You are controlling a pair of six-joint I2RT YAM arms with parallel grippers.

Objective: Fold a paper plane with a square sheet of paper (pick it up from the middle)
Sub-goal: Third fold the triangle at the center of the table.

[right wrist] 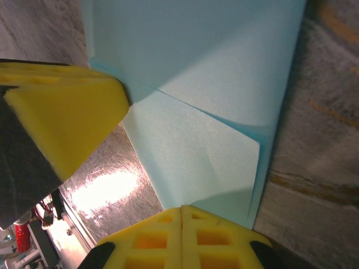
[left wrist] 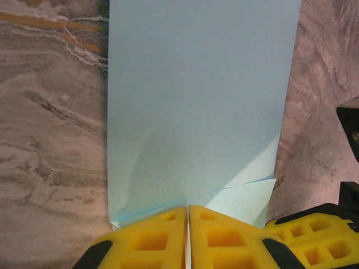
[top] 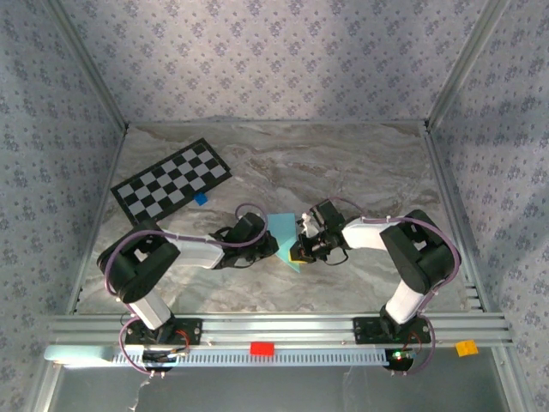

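The marble tabletop (top: 360,172) carries the checkerboard card (top: 171,180) toward its far left corner. The work itself sits at the middle, toward the near edge.

There you have the paper (top: 281,230), already folded into a narrow strip. From above, its long axis runs from far to near, slanting a little right, and it lies between your two grippers.

Your left gripper (left wrist: 188,227) comes in from the left and is not quite closed on the strip's near end. In its wrist view the sheet stretches straight ahead of the fingers, with a small folded flap (left wrist: 241,199) just to the right.

Your right gripper (right wrist: 180,227) comes in from the right and is closed on a near edge of the paper, beside a diagonal fold. Both arms sit equally close, their yellow pads almost touching, so I'd judge the next crease depends on moving them along that axis together.

The tiny blue block (top: 201,199) lies by the card, well apart.
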